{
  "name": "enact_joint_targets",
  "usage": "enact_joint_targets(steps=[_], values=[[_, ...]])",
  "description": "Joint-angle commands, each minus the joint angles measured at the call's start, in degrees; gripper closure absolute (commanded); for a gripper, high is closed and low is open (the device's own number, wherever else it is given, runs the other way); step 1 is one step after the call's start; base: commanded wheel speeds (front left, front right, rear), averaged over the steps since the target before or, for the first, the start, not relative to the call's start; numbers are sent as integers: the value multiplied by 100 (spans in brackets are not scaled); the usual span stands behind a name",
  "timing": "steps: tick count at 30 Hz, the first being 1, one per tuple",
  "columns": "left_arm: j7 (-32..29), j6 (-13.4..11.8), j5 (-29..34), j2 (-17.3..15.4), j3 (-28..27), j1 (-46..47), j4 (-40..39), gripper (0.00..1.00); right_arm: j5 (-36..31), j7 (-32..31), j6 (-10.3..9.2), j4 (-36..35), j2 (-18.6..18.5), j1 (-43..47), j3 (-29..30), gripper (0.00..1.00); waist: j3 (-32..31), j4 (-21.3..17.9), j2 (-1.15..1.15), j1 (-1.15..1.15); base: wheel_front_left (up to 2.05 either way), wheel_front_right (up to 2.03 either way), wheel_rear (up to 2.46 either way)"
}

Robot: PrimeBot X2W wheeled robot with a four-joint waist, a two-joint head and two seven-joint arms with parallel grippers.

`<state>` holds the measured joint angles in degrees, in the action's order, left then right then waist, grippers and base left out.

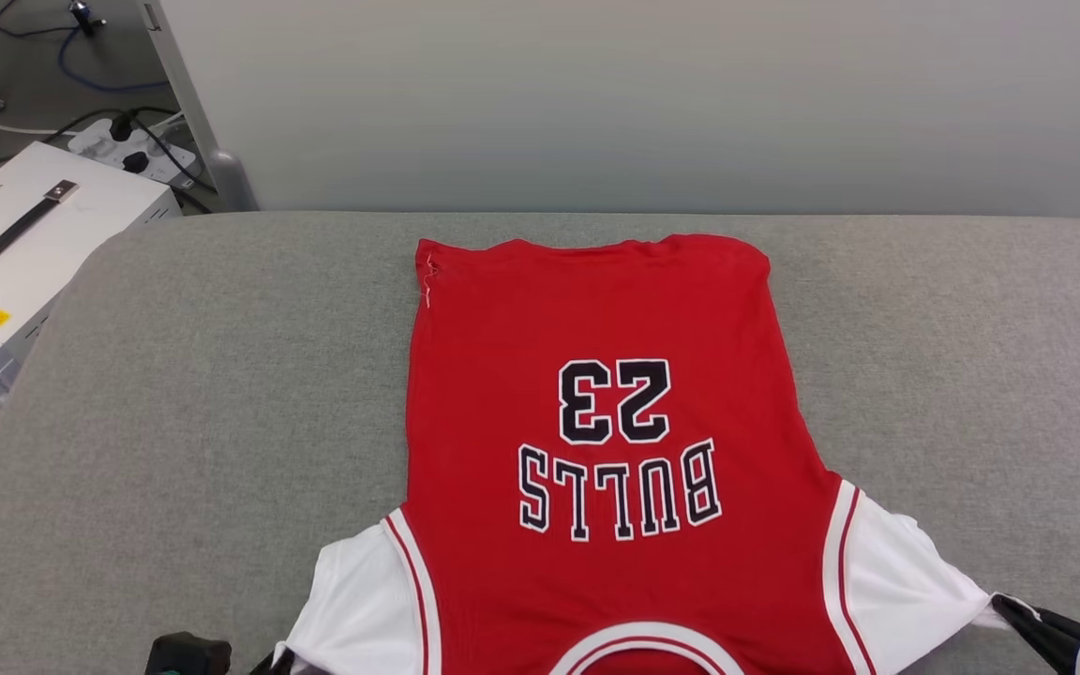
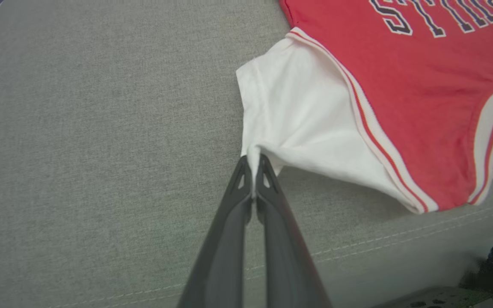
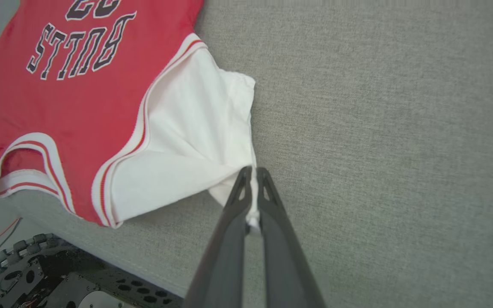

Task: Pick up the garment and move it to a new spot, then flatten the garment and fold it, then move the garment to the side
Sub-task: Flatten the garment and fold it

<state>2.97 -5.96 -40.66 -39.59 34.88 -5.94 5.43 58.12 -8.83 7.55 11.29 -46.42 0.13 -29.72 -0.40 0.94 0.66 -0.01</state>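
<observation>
With left end effector (image 2: 253,164) and right end effector (image 3: 253,173) each pinching a white sleeve tip (image 2: 257,150), holding the Bulls jersey (image 1: 596,328) flat on the grey counter (image 1: 174,375). Lies between them, collar (image 1: 643,642) nearest, hem (image 1: 596,247) farthest.

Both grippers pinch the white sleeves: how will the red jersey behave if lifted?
Likely floppy: the jersey lies flat on the cushion and puckers where the left gripper pinches it. Probably light: thin cloth gathers at the right gripper. The body would probably sag between grips.

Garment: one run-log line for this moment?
garment: spread on grey pad, lettering up, collar toward robot | left gripper: shut on left sleeve | right gripper: shut on right sleeve | fold: not started
</observation>
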Motion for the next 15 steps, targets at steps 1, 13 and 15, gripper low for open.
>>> enact_joint_targets(steps=[1,13,15], values=[[-10,-20,-20,35,-15,39,-72,100,18,32,-6,-62,-34,20,66,0,74,35,-66,1,0,0,0],[-564,-224,140,-90,-37,600,-1427,100,-84,-929,-6,-858,-231,-1296,709,0,1000,353,-66,1,0,0,0],[-737,-241,145,-156,-27,675,-1678,100,-211,-1324,-6,-866,-143,-1815,783,0,1235,446,-66,1,0,0,0]])
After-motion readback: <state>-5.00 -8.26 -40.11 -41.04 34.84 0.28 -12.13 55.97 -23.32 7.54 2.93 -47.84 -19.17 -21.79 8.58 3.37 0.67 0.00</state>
